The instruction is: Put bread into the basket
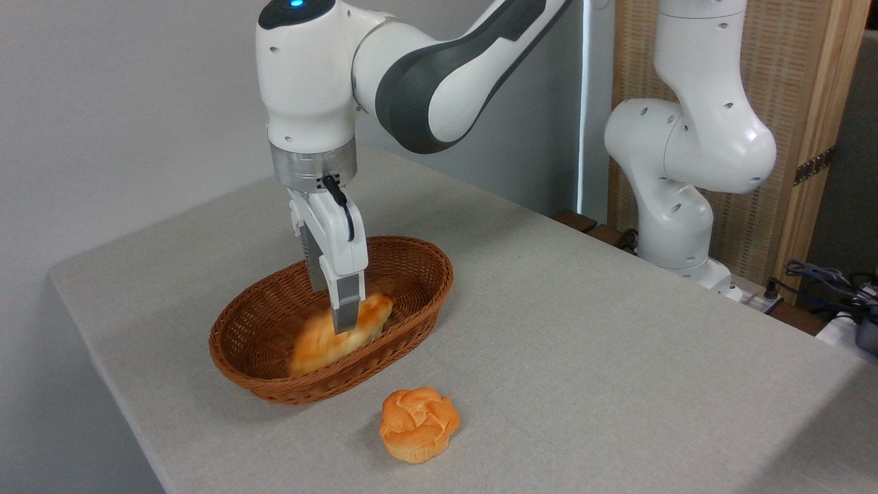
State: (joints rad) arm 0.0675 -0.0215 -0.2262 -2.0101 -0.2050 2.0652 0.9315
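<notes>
The bread (321, 344) is a golden braided loaf lying tilted inside the reddish-brown wicker basket (424, 255), blurred by motion, its left end low against the near wall. My gripper (337, 310) hangs straight down over the basket's middle. Its fingers (347, 312) are at the loaf's middle and no longer clamp it. The loaf is partly hidden behind the front finger.
A round rosette-topped orange bun (418, 424) sits on the grey tablecloth just in front of the basket. The arm's white base (679, 206) stands at the back right, with cables (833, 285) beyond it. The table edge runs close along the left.
</notes>
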